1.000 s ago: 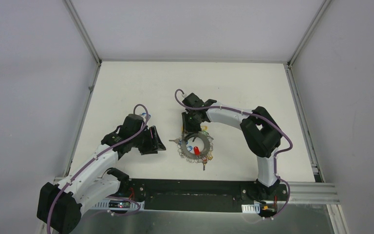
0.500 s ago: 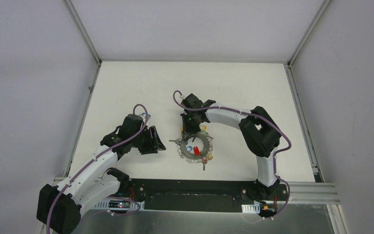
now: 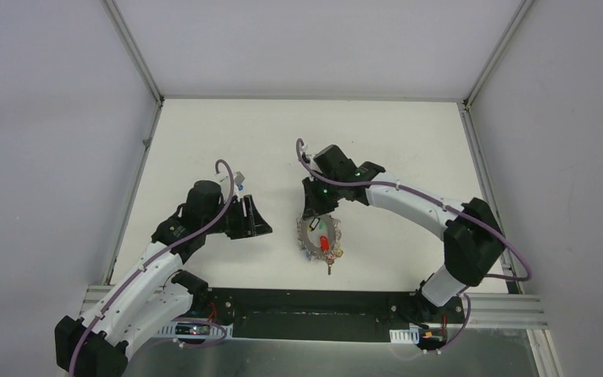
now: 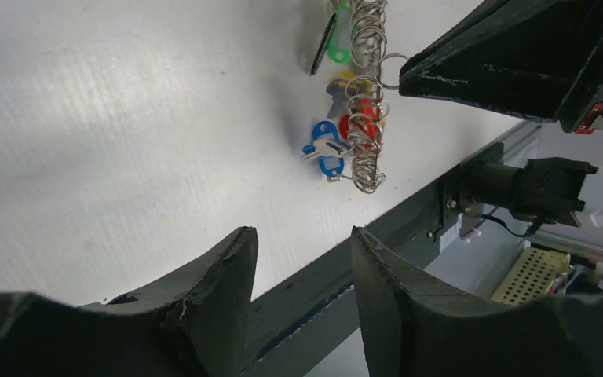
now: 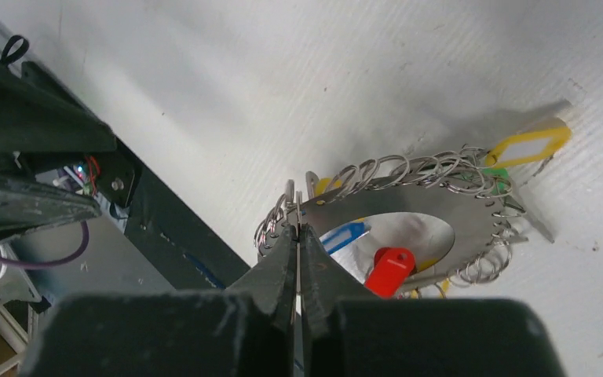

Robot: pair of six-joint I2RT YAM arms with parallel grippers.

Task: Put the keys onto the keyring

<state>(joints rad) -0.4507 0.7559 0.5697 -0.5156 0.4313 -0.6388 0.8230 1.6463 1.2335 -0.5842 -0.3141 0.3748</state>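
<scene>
The keyring (image 3: 312, 233) is a flat silvery disc edged with several small wire rings, with red (image 3: 326, 243), blue, green and yellow tagged keys hanging on it. My right gripper (image 3: 319, 212) is shut on the disc's rim and holds it tilted, one edge up. The right wrist view shows the fingertips (image 5: 297, 229) pinching the keyring (image 5: 432, 206), with a red tag (image 5: 389, 271), a blue tag (image 5: 344, 236) and a yellow tag (image 5: 530, 145). My left gripper (image 3: 259, 221) is open and empty, to the left of the keyring (image 4: 365, 118); a blue-tagged key (image 4: 323, 147) hangs there.
The white table (image 3: 204, 141) is walled by grey panels on three sides. A black strip (image 3: 306, 302) runs along the near edge between the arm bases. My right finger (image 4: 518, 63) crosses the top right of the left wrist view.
My right arm has swung its elbow out to the right and tipped the keyring partly up. My left gripper has shifted slightly up and right, still open.
</scene>
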